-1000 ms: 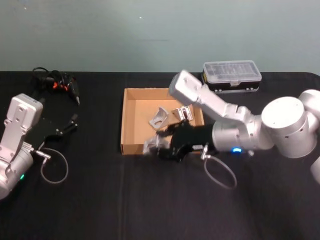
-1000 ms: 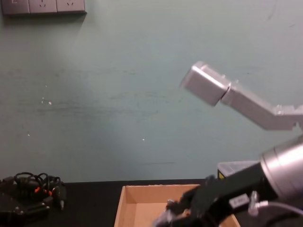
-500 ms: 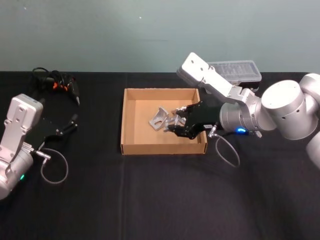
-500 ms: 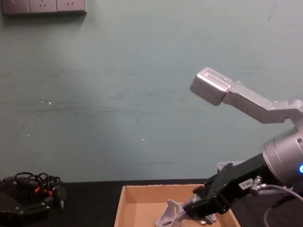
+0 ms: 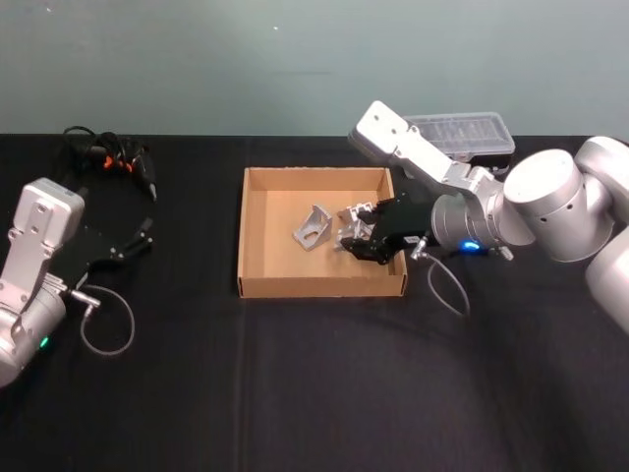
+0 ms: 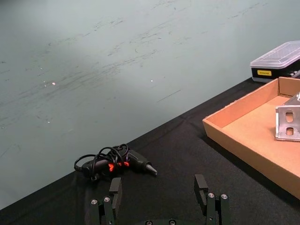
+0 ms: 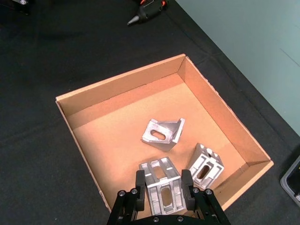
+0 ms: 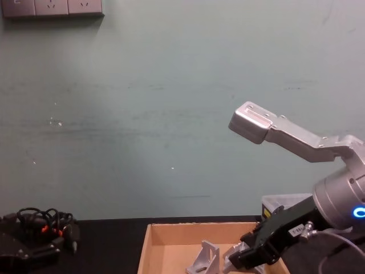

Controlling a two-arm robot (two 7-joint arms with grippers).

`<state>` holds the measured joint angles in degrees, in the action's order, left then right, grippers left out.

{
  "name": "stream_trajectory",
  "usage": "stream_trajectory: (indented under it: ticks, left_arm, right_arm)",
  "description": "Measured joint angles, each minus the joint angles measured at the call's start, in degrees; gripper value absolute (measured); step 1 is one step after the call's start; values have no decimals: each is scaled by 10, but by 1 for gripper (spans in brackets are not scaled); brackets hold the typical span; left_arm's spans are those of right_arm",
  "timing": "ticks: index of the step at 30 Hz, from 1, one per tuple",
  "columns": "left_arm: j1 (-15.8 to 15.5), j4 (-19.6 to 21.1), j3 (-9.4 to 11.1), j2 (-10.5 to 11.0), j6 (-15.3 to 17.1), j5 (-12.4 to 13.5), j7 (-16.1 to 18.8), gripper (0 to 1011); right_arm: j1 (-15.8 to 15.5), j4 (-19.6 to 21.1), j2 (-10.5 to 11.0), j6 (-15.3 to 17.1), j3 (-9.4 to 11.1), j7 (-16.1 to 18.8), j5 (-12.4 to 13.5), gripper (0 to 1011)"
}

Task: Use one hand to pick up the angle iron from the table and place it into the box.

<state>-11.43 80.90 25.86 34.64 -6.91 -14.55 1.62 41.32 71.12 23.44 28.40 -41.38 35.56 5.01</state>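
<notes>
My right gripper point(image 5: 360, 236) is shut on a silver angle iron point(image 7: 161, 188) and holds it over the right part of the tan cardboard box point(image 5: 319, 289), a little above its floor. The gripper's black fingers point(image 7: 139, 182) press the piece from both sides. Two more angle irons lie on the box floor, one near the middle point(image 7: 163, 132) and one by the right wall point(image 7: 205, 164). In the chest view the gripper point(image 8: 242, 260) hangs just over the box point(image 8: 171, 237). My left gripper point(image 6: 158, 192) rests open and empty at the table's left side.
A clear-lidded plastic case point(image 5: 460, 138) stands behind the box on the right. A bundle of black cable with an orange-marked tool point(image 5: 110, 162) lies at the back left. Grey cable loops hang from both wrists. The black table point(image 5: 295, 393) spreads out in front of the box.
My right gripper has carried the angle iron from the box's front edge back and right, to a spot over the box floor. The left arm has stayed put.
</notes>
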Motion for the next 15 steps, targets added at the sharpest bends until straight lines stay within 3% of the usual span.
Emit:
stream_trajectory:
  ticks: [15]
  left_arm:
    - [0, 0, 0, 0, 0, 0, 0, 1011]
  right_arm:
    - [-3, -42, -27, -8, 16, 4, -12, 468]
